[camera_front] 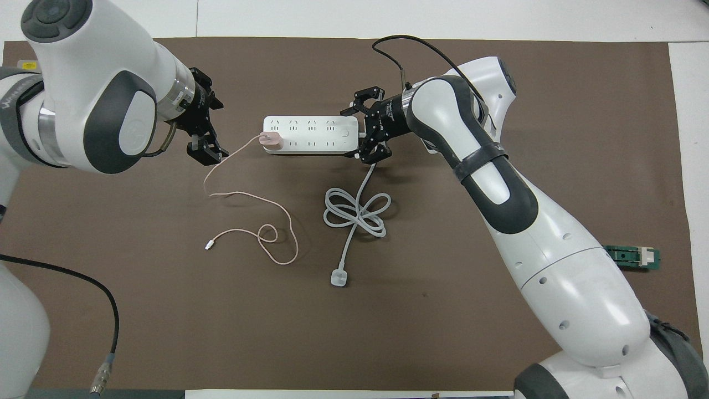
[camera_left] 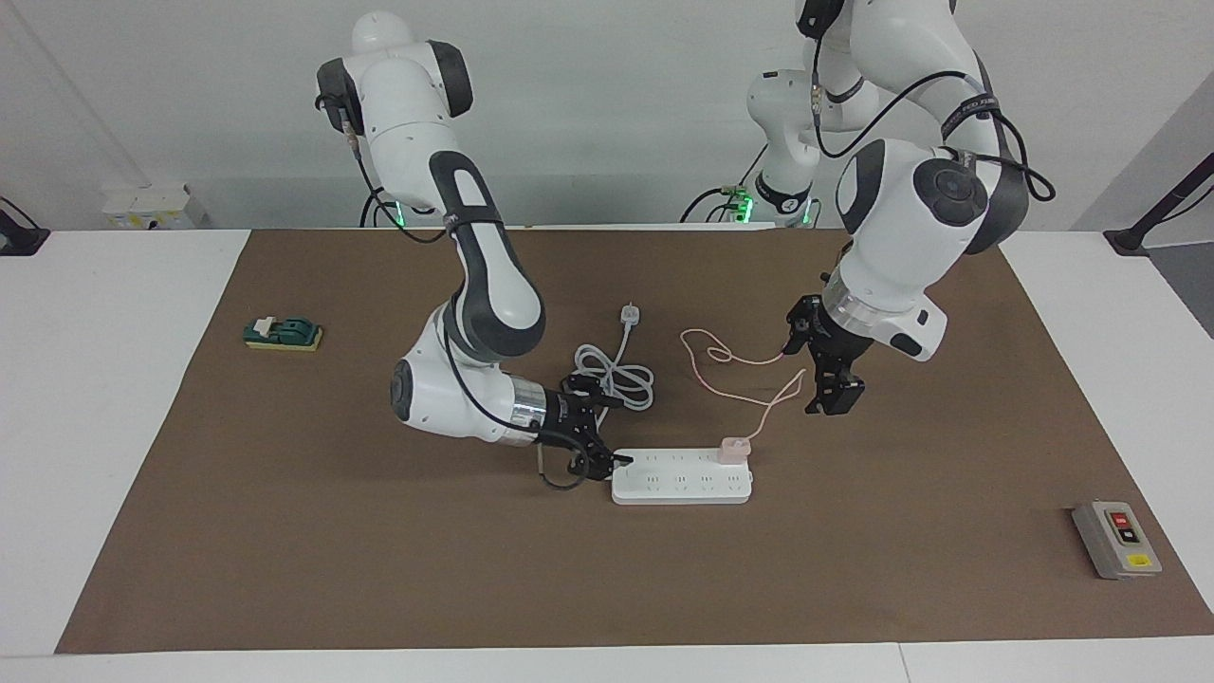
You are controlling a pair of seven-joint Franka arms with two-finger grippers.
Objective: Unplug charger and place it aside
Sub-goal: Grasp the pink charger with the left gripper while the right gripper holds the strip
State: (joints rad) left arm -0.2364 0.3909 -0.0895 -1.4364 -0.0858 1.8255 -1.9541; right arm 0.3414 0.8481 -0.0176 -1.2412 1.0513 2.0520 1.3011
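The charger (camera_left: 735, 447), a small pale-pink cube, is plugged into the white power strip (camera_left: 681, 479) at the strip's end toward the left arm. It also shows in the overhead view (camera_front: 270, 141) on the strip (camera_front: 310, 133). Its thin pink cable (camera_left: 749, 360) lies looped on the mat, nearer to the robots than the strip. My left gripper (camera_left: 835, 398) hangs open and empty above the mat, over the cable beside the charger. My right gripper (camera_left: 616, 432) is low and open, its fingers on either side of the strip's other end.
The strip's thick white cord (camera_left: 616, 375) lies coiled nearer to the robots, ending in a white plug (camera_left: 630, 314). A green switch on a yellow base (camera_left: 283, 333) sits toward the right arm's end. A grey button box (camera_left: 1116, 539) sits toward the left arm's end.
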